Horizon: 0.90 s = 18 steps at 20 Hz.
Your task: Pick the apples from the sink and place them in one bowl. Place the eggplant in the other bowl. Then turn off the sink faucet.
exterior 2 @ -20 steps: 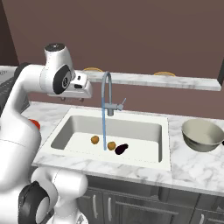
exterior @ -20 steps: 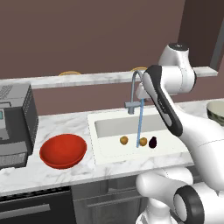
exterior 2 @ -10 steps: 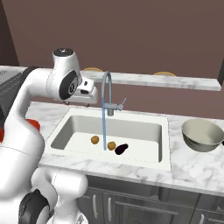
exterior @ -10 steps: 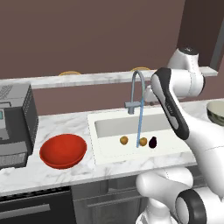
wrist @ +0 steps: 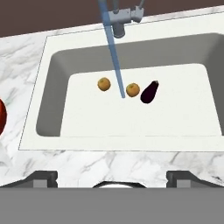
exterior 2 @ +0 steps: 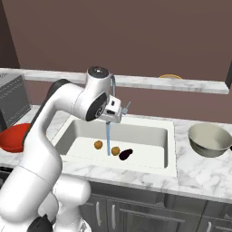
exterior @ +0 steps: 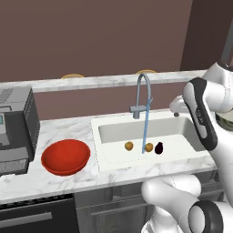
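In the hand view the red bowl (wrist: 1, 119) is cut by the left edge to a sliver, and the faucet (wrist: 124, 16) loses its arch past the top; the arm hides the greenish-grey bowl (exterior: 226, 122), perhaps just a rim, in the left base view

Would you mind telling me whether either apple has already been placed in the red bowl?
No, both apples lie on the sink floor beside the eggplant, and the red bowl holds nothing.
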Motion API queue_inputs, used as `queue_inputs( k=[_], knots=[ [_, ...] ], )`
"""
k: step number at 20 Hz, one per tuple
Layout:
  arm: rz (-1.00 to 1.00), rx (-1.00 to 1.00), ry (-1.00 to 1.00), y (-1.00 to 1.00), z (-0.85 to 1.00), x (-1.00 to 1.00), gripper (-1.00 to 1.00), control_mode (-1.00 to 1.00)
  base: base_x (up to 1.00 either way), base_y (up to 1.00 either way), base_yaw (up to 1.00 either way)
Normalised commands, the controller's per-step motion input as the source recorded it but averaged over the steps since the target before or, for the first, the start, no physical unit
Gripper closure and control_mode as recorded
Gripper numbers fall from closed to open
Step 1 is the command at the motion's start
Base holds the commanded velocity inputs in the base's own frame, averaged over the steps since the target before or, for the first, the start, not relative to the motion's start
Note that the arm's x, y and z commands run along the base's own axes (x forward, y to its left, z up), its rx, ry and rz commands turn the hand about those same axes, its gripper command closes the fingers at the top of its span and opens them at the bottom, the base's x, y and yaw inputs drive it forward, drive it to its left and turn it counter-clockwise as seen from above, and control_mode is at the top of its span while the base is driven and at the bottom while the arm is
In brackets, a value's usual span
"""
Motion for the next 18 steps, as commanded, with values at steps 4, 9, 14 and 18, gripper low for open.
queue_inputs(
  k=[4,9,14,18],
  knots=[
    [0.00,0.00,0.00,-0.26,-0.02,0.00,-1.00,-1.00,0.00,0.00,0.00],
    [0.00,-0.01,0.00,-0.06,-0.23,0.16,-1.00,-1.00,0.00,0.00,0.00],
    [0.00,0.01,-0.01,-0.13,-0.30,0.29,-1.00,-1.00,0.00,0.00,0.00],
    [0.00,0.07,0.02,-0.21,-0.37,0.38,-1.00,-1.00,0.00,0.00,0.00]
  ],
)
